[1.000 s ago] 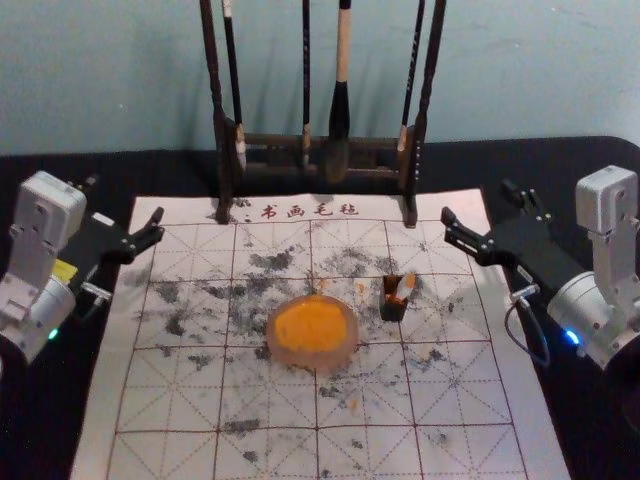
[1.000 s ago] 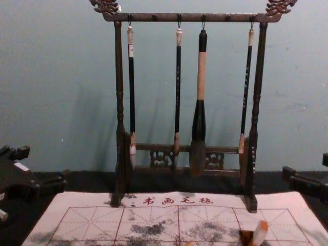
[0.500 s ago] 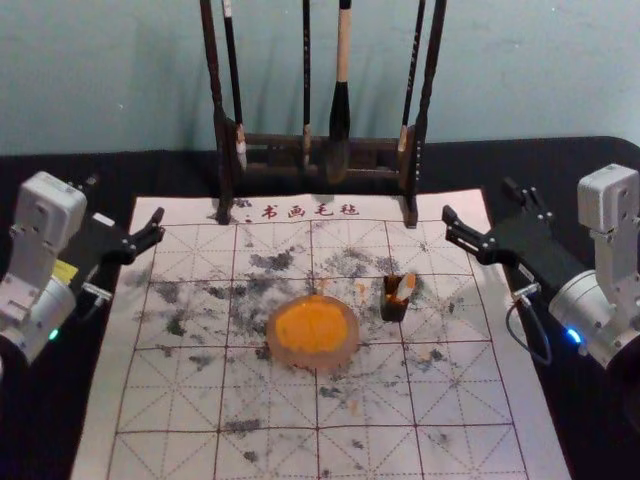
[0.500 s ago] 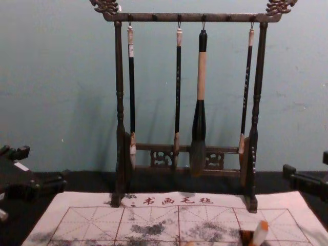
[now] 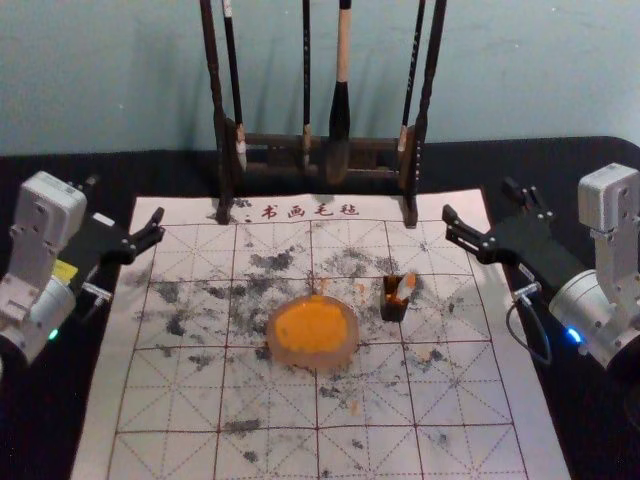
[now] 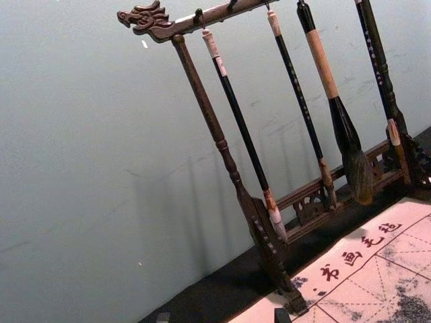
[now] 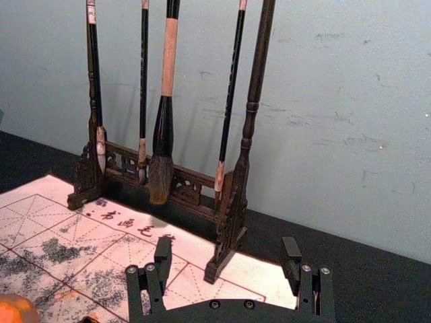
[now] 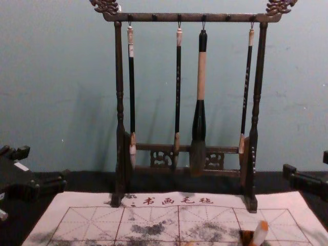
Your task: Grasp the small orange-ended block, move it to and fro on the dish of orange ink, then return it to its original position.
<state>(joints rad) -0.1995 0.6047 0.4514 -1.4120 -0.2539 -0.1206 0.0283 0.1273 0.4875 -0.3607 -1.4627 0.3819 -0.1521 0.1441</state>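
In the head view, the small orange-ended block (image 5: pixel 405 287) leans in a small dark holder (image 5: pixel 393 309), right of the dish (image 5: pixel 354 347) of orange ink (image 5: pixel 311 326). The chest view has the block (image 8: pixel 260 233) at its bottom edge, tilted, orange end up. My left gripper (image 5: pixel 122 201) is open beside the mat's far left corner, holding nothing; its two fingertips peek in at the bottom of the left wrist view. My right gripper (image 5: pixel 480 203) is open and unloaded by the far right corner; in the right wrist view, the right gripper (image 7: pixel 227 251) has its fingers wide apart.
A dark wooden rack (image 8: pixel 189 18) with several hanging brushes stands at the back of the white gridded mat (image 5: pixel 265 453). Black ink stains mark the mat, and a black cloth (image 5: pixel 570 165) covers the table around it. A pale wall rises behind.
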